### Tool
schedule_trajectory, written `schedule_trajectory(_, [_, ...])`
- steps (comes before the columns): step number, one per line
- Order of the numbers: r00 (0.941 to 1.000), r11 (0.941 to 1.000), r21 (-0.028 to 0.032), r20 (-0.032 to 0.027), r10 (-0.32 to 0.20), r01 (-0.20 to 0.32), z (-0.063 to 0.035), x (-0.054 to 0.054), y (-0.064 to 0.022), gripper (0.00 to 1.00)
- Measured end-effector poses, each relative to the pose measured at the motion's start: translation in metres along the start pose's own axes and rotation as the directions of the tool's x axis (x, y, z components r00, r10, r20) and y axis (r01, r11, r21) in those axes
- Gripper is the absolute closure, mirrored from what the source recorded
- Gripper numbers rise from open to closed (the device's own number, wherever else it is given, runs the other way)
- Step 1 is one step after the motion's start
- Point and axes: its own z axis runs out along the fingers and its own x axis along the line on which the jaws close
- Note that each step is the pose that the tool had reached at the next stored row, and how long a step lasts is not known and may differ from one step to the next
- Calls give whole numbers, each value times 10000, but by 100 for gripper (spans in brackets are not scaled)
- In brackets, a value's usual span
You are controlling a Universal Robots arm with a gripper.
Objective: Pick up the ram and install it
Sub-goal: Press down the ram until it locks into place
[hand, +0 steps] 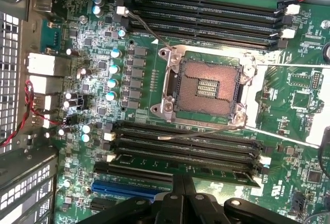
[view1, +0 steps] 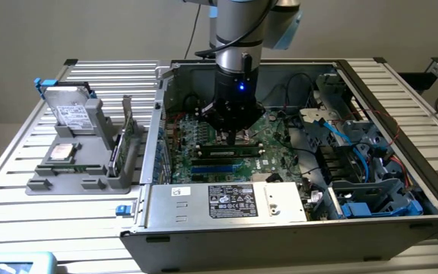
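Observation:
The ram [view1: 229,152] is a narrow green stick with black chips. It lies lengthwise in a black motherboard slot between pale end latches. In the wrist view the ram [hand: 196,168] runs along the slot closest to my fingers. My gripper [view1: 232,138] hangs straight down inside the open computer case, its tip just above the stick's middle. In the wrist view the gripper [hand: 181,181] has its two dark fingers pressed together with nothing between them. I cannot tell whether the tips touch the ram.
The CPU socket [hand: 206,85] sits open between two banks of memory slots. Blue cables [view1: 333,128] and drive cages [view1: 371,194] crowd the case at the exterior view's right. Outside the case stands a grey fixture [view1: 78,171] with a hard drive [view1: 73,111] and an upright green card [view1: 126,134].

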Motion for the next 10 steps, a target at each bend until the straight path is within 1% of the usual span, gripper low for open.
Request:
schedule_trajectory(2, [10000,10000,51,-14,80,-80,-2,-1,0,89])
schedule_trajectory(4, [9999,9999,87,-19,140,-140,-2,-3,-1,89])
schedule_trajectory(10, [9999,9999,90,-15,145,-145,-2,-4,-1,89])
